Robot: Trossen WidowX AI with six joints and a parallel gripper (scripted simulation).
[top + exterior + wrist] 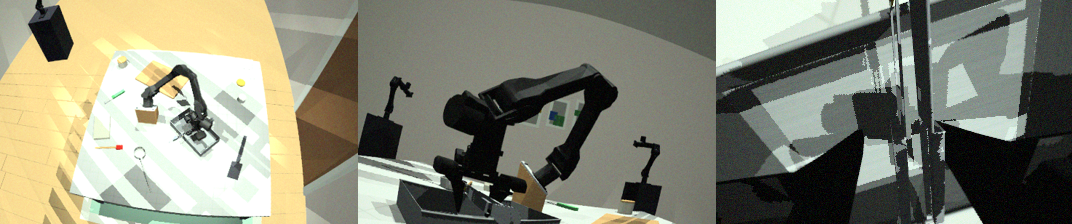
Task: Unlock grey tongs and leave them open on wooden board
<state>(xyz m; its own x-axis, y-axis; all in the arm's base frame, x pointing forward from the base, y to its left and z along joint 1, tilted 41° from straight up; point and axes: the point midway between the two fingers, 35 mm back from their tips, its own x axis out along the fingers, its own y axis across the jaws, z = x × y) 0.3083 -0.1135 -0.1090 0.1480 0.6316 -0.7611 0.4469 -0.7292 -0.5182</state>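
Your claw (195, 128) (478, 205) (896, 129) was open, pointing down at the tin (201, 153) (409, 198) (831, 50), its fingers apart on either side of the tongs (177, 137) (503, 212) (923, 90). You had those lying across the tin, one end poking past its rim, well apart from the board (148, 74) (613, 219).

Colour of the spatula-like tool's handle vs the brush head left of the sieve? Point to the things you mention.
Handle black; brush head (119, 147) red, top view.

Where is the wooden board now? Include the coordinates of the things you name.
In the top view, the wooden board (148, 76) (609, 220) lies behind the arm's base, between the orange-lidded jar (122, 62) (626, 206) and the roasting tin (210, 145) (412, 214).
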